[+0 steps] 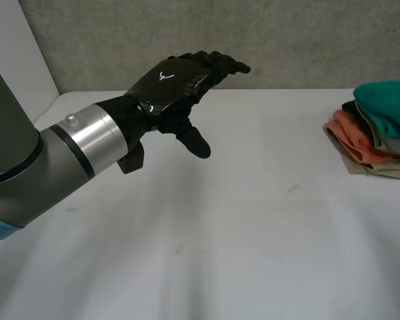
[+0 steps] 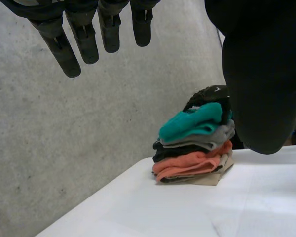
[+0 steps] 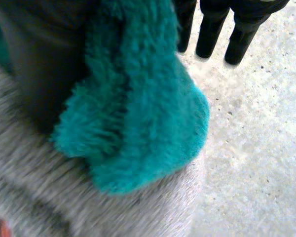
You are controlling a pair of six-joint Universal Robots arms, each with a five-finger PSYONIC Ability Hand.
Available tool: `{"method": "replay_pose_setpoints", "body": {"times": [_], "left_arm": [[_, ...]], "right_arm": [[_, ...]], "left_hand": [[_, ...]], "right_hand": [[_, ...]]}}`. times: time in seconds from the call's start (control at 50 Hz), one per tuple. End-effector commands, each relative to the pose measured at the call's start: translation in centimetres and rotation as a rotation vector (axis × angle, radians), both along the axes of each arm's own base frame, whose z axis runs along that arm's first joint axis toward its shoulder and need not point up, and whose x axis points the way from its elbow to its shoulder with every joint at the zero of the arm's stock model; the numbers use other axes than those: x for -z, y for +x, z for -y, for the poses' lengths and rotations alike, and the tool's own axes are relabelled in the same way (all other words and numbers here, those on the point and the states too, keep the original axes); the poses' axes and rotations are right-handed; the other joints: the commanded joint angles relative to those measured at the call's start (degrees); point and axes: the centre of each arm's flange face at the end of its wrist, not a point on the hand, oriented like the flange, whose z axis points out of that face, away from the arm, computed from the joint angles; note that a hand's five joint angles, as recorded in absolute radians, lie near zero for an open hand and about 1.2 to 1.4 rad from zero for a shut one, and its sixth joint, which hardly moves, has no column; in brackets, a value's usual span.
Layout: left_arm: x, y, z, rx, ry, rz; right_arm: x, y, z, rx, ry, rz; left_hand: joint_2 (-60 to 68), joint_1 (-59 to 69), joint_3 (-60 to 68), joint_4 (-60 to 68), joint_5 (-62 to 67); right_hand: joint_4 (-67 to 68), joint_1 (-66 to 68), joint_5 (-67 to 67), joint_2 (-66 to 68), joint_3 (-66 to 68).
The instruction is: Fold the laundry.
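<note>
A stack of folded laundry (image 1: 370,143) sits at the table's right edge, with a fluffy teal cloth (image 1: 390,107) on top, then grey, dark, orange and beige layers. In the left wrist view the same stack (image 2: 192,165) stands by the wall, and my right hand (image 2: 212,93) rests on the teal cloth (image 2: 192,123) at its top. In the right wrist view my right hand (image 3: 212,29) has straight fingers, and the teal cloth (image 3: 143,113) lies loose between them and the thumb, over a grey layer (image 3: 49,197). My left hand (image 1: 177,83) hovers open above the middle of the table, holding nothing.
The white table (image 1: 253,233) spreads bare in front of and between the arms. A grey concrete wall (image 1: 287,40) runs along its far edge, right behind the stack. My left forearm (image 1: 47,160) reaches in from the left.
</note>
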Motion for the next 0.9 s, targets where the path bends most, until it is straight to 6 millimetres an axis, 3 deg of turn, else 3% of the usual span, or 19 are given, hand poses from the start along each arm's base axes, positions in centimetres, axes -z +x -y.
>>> {"method": "replay_pose_setpoints", "body": {"times": [0.02, 0.1, 0.18, 0.2, 0.26, 0.28, 0.32, 0.34, 0.4, 0.48, 0.52, 0.54, 0.56, 0.58, 0.62, 0.66, 0.7, 0.76, 0.9], "left_arm": [[-0.9, -0.7, -1.3, 0.032, -0.019, -0.016], [-1.2, -1.1, -2.4, 0.058, -0.026, -0.020], [-1.1, -1.3, -2.9, 0.071, -0.020, -0.020], [-1.1, -1.3, -2.9, 0.071, -0.019, -0.021], [-1.6, -1.4, -3.0, 0.074, -0.031, -0.033], [-1.9, -1.5, -3.0, 0.075, -0.035, -0.039], [-3.4, -1.7, -3.1, 0.066, -0.072, -0.079], [-4.3, -1.7, -3.0, 0.055, -0.092, -0.102], [-7.6, -1.2, -2.4, -0.026, -0.140, -0.200], [-11.1, 0.4, -1.9, -0.155, -0.180, -0.308], [-12.3, 1.8, -1.3, -0.252, -0.204, -0.345], [-12.6, 2.3, -1.0, -0.281, -0.208, -0.349], [-12.8, 3.1, -0.5, -0.323, -0.215, -0.352], [-12.7, 4.7, 0.9, -0.406, -0.217, -0.340], [-11.9, 7.2, 3.0, -0.529, -0.200, -0.295], [-10.2, 10.2, 5.2, -0.667, -0.164, -0.216], [-8.6, 12.3, 6.5, -0.758, -0.129, -0.147], [-5.2, 15.5, 8.4, -0.881, -0.066, 0.004], [3.5, 20.6, 10.6, -1.007, 0.058, 0.366]], "right_arm": [[-5.2, 0.0, -2.4, 0.116, 0.034, 0.015], [-5.8, -1.3, -4.0, 0.263, 0.134, 0.031], [-7.2, -5.9, -4.6, 0.459, 0.151, -0.033], [-8.1, -7.9, -4.9, 0.530, 0.136, -0.082], [-9.9, -10.1, -4.8, 0.605, 0.070, -0.143], [-12.0, -10.8, -4.5, 0.636, -0.015, -0.174], [-14.3, -10.4, -4.3, 0.643, -0.108, -0.180], [-16.5, -8.9, -4.2, 0.617, -0.198, -0.167], [-19.1, -5.8, -4.4, 0.544, -0.308, -0.117], [-23.5, 0.0, -6.2, 0.386, -0.504, -0.035], [-23.9, 4.2, -7.6, 0.257, -0.542, 0.001], [-23.5, 5.7, -7.9, 0.210, -0.539, 0.005], [-22.5, 8.8, -8.6, 0.096, -0.528, 0.011], [-22.1, 10.2, -9.0, 0.044, -0.526, 0.013], [-20.0, 14.4, -10.6, -0.106, -0.484, 0.018], [-18.5, 17.0, -11.9, -0.195, -0.441, 0.025], [-15.7, 19.9, -13.7, -0.290, -0.348, 0.033], [-12.4, 21.7, -15.5, -0.347, -0.227, 0.029], [-7.2, 22.6, -17.1, -0.379, -0.045, -0.018]], "left_hand": [[-1.8, -0.8, -2.1, -1.6, -2.6], [-1.8, -0.8, -2.1, -1.6, -2.6], [-1.8, -0.8, -2.1, -1.6, -2.6], [-1.8, -0.8, -2.1, -1.6, -2.6], [-1.8, -0.8, -2.0, -1.5, -2.6], [-1.8, -0.8, -2.0, -1.5, -2.6], [-1.6, -0.6, -1.8, -1.4, -2.4], [-1.4, -0.4, -1.7, -1.2, -2.2], [-1.4, -0.4, -1.7, -1.2, -2.2], [-1.8, -0.8, -2.1, -1.6, -2.6], [-1.8, -0.8, -2.1, -1.6, -2.6], [-1.8, -0.8, -2.1, -1.6, -2.6], [-1.8, -0.8, -2.1, -1.6, -2.6], [-1.8, -0.8, -2.1, -1.6, -2.6], [-1.8, -0.8, -2.1, -1.6, -2.6], [-1.8, -0.8, -2.1, -1.6, -2.6], [-1.8, -0.8, -2.1, -1.6, -2.6], [-1.8, -0.8, -2.1, -1.6, -2.6], [-1.8, -0.8, -2.1, -1.6, -2.6]], "right_hand": [[-5.3, -4.0, -7.5, -3.9, -5.0], [-5.3, -4.0, -7.5, -3.9, -5.0], [-5.3, -4.0, -7.5, -3.9, -5.0], [-5.3, -4.0, -7.5, -3.9, -5.0], [-5.3, -4.0, -7.5, -3.9, -5.0], [-5.3, -4.0, -7.5, -3.9, -5.0], [-5.3, -4.0, -7.5, -3.9, -5.0], [-5.3, -4.0, -7.5, -3.9, -5.0], [-5.3, -4.0, -7.5, -3.9, -5.0], [-5.3, -4.0, -7.5, -3.9, -5.0], [-5.3, -4.0, -7.5, -3.9, -5.0], [-5.3, -4.0, -7.5, -3.9, -5.0], [-5.3, -4.0, -7.5, -3.9, -5.0], [-5.3, -4.0, -7.5, -3.9, -5.0], [-5.3, -4.0, -7.5, -3.9, -5.0], [-5.3, -4.0, -7.5, -3.9, -5.0], [-5.3, -4.0, -7.5, -3.9, -5.0], [-5.3, -4.0, -7.5, -3.9, -5.0], [-5.3, -4.0, -7.5, -3.9, -5.0]]}}
